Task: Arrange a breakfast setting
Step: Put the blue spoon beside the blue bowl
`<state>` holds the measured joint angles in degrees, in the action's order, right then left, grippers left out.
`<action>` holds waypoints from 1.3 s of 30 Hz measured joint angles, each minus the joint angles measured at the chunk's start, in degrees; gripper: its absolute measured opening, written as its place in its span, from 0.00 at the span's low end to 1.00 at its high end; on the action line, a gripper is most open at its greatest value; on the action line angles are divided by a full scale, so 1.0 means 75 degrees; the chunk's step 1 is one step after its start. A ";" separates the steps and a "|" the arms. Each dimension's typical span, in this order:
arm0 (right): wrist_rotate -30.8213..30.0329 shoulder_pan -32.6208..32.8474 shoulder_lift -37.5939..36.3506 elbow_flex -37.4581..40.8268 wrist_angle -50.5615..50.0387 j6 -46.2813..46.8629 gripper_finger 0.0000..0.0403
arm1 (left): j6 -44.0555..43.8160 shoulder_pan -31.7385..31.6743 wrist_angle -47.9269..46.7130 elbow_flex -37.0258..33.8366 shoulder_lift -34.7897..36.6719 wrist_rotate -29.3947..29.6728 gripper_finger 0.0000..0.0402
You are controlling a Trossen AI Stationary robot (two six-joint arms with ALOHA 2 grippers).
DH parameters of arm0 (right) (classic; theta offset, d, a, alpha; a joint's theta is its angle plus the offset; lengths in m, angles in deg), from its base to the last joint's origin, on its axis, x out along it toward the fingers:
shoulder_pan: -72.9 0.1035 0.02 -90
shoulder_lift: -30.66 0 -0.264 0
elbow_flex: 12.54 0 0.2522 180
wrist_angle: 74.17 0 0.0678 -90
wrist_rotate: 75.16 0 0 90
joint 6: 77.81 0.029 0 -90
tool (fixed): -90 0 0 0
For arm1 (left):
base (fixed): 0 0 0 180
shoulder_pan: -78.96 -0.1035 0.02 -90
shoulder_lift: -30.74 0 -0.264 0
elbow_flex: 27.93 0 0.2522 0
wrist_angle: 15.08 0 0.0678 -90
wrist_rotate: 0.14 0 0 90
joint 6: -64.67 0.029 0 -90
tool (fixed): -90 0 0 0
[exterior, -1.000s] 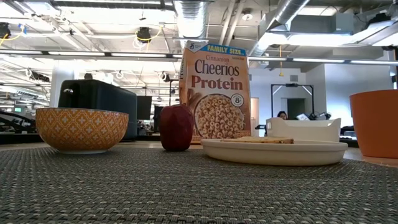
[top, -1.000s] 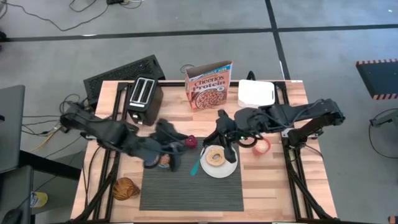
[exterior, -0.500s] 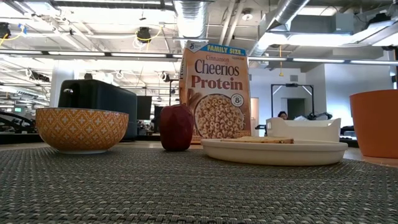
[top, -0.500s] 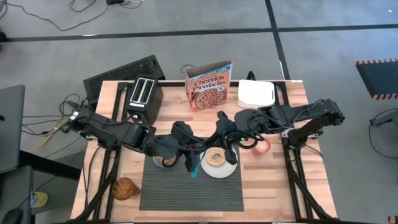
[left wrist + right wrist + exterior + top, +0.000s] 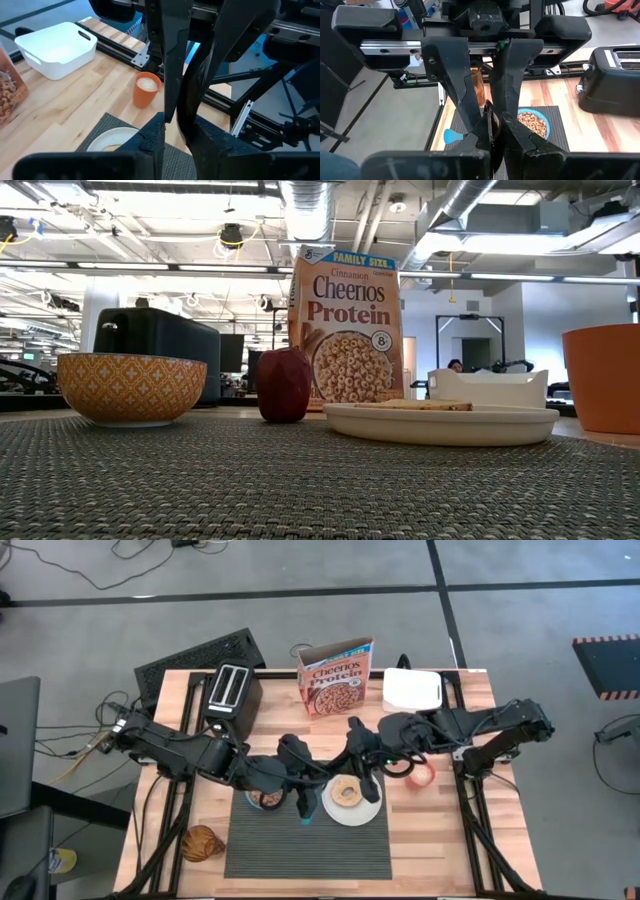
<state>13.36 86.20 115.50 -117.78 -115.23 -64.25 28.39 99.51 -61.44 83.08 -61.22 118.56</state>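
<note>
**Breakfast places laid as two arms meet over the mat**

Robot arms converge above a dark grey ribbed placemat (image 5: 300, 850) at the front of a wooden table (image 5: 430, 840). From overhead, the left gripper (image 5: 303, 802) hangs high over the mat just above the pale blue end of a spoon (image 5: 305, 818). Whether it grips the spoon, no view settles. The right gripper (image 5: 362, 783) is closed on the spoon. It hovers at the edge of a round white plate (image 5: 352, 814), which carries a tan bagel (image 5: 347, 792) on the mat's right side.

The left arm hides most of the small blue bowl from above. The right wrist camera sees it plainly: the bowl (image 5: 532, 124) sits on the mat with cereal in it, near the black toaster (image 5: 232, 692).

A dark-red fruit (image 5: 284, 385), lost under the arms overhead, shows only at table height. There it stands upright between an orange patterned bowl (image 5: 130, 388) and the plate, in front of a cereal box (image 5: 345, 325).

The left wrist camera adds an orange cup (image 5: 147, 90) with pale contents on the bare wood. A white handled container (image 5: 57, 42) stands behind it.
</note>
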 joint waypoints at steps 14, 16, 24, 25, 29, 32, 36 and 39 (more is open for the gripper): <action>-0.0186 -0.0044 0.0002 0.0000 0.0050 0.0108 0.21 | -0.0012 0.0000 -0.0059 0.0001 0.0011 0.0148 0.02; -0.0203 -0.0044 -0.0021 0.0000 0.0072 0.0108 0.26 | -0.0191 0.0000 -0.0238 0.0002 0.0075 0.0138 0.01; -0.0154 -0.0012 -0.0926 -0.0038 -0.0839 0.0023 0.41 | -0.1742 0.0200 -0.2028 0.0021 0.0612 -0.0050 0.00; -0.0140 -0.0013 -0.0999 -0.0036 -0.1096 0.0020 0.41 | -0.2000 0.0243 -0.2585 0.0007 0.0673 -0.0008 0.00; -0.0485 0.0009 -0.1123 0.0009 -0.1717 0.0020 0.42 | -0.2829 0.0411 -0.3343 -0.0005 0.0828 0.0101 0.00; -0.0854 0.0071 -0.1306 0.0007 -0.2182 0.0022 0.42 | -0.3439 0.0580 -0.3933 -0.0002 0.0997 0.0235 0.00; -0.1165 0.0125 -0.1430 0.0075 -0.2734 0.0181 0.40 | -0.4663 0.0830 -0.5213 0.0001 0.1132 0.0627 0.00; -0.1230 0.0163 -0.1395 0.0328 -0.2697 0.0214 0.39 | -0.5783 0.0972 -0.6380 0.0004 0.1214 0.0934 0.00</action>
<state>4.14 87.43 105.04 -115.32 -135.46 -62.64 -14.98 106.80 -109.29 83.10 -52.12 125.57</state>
